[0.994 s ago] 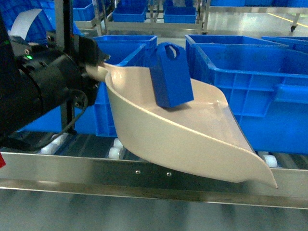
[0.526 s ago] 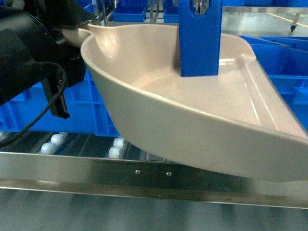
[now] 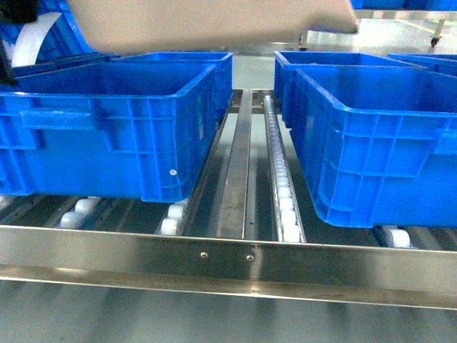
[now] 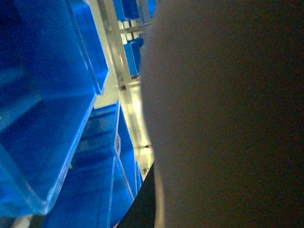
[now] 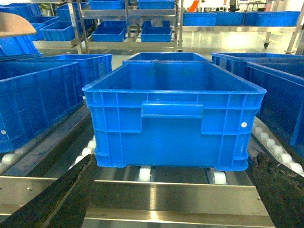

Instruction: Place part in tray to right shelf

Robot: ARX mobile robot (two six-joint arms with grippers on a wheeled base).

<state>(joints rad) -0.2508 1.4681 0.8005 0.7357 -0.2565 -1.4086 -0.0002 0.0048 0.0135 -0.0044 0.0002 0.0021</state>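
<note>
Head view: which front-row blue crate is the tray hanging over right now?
The left crate. The tray, seen from below, spans the space above it; the right crate lies mostly beyond its lip.

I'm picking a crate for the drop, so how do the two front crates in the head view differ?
The left crate sits square to the camera, running off the frame's left edge; the right crate runs off the frame's right edge. The tray hangs above the left crate, not the right. Both are blue, ribbed and rest on the right shelf.
</note>
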